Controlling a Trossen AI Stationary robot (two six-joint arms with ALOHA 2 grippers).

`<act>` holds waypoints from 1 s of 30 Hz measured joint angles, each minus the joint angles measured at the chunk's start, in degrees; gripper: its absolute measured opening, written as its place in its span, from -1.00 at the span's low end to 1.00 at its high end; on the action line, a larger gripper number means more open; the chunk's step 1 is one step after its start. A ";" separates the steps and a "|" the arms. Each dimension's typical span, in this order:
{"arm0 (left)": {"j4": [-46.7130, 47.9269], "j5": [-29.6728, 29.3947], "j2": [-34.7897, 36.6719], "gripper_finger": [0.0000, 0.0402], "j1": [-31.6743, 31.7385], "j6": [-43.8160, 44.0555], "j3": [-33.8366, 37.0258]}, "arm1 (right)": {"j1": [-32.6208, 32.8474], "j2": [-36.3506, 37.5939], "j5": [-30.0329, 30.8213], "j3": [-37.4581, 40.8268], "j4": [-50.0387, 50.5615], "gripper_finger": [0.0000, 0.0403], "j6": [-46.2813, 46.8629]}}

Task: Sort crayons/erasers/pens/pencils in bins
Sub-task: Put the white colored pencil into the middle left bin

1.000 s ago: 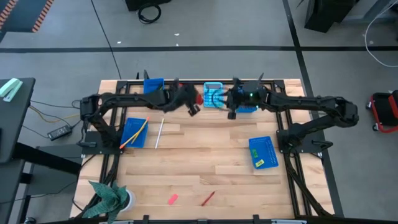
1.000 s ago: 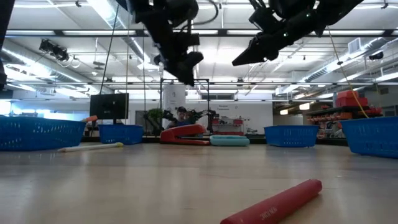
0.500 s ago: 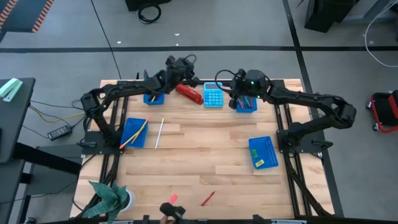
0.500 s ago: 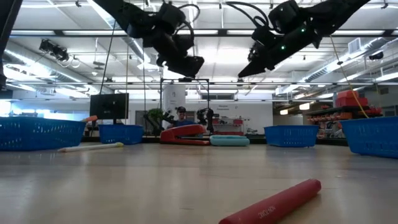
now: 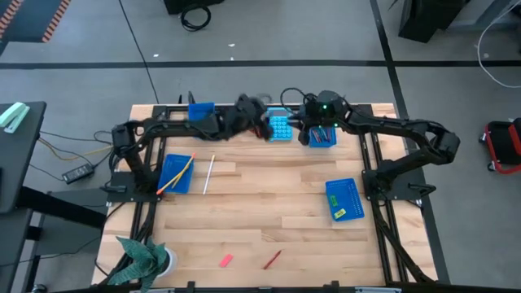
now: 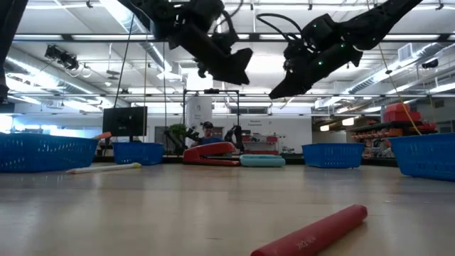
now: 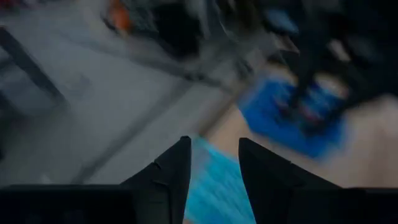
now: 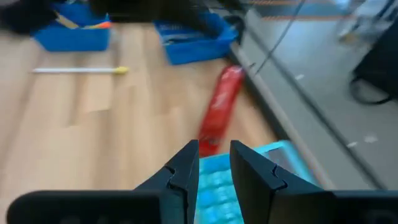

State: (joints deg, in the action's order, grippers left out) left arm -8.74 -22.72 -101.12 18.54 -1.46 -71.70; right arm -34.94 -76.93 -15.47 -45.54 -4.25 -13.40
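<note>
Both grippers hover above the table's far middle and hold nothing. My left gripper (image 7: 214, 142) (image 5: 264, 124) is open over the light-blue calculator (image 5: 281, 127). My right gripper (image 8: 214, 148) (image 5: 303, 125) is open, pointing toward the table's left, beside a blue bin (image 5: 322, 135). A second bin (image 5: 175, 172) holds orange and yellow pencils; a white pencil (image 5: 209, 173) lies flat beside it. The bin at the right (image 5: 344, 199) holds a yellow and a green eraser. A pink eraser (image 5: 225, 260) and a red crayon (image 5: 272, 259) (image 6: 313, 231) lie near the front edge.
A red stapler (image 8: 217, 112) lies beside the calculator at the far edge, under my left arm in the high view. Another blue bin (image 5: 200, 111) stands far left. A potted plant (image 5: 142, 259) sits at the near left corner. Bare wood fills the table's middle.
My left gripper swung out past the table's far edge, then came back toward the right, over the calculator, and tipped more level. My right gripper moved a little toward the far edge and down, turning as it went, and is still moving.
</note>
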 joint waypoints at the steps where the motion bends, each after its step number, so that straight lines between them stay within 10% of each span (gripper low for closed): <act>1: 2.83 0.02 -0.22 -0.29 -1.20 1.47 0.03 | 0.88 0.00 -0.09 0.00 1.39 -0.52 0.93; 11: 5.34 -11.50 -1.32 -0.37 -6.61 4.41 0.04 | 8.10 -0.32 0.46 -0.19 8.03 -0.52 1.75; 30: 27.69 -7.95 -1.23 -0.35 -4.78 22.06 -4.44 | 8.09 0.09 1.91 -0.81 16.58 -0.52 1.92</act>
State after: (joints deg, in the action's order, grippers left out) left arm 18.95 -30.67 -102.35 13.76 20.61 -76.14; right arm -26.85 -76.84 -13.56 -46.35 12.33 -11.48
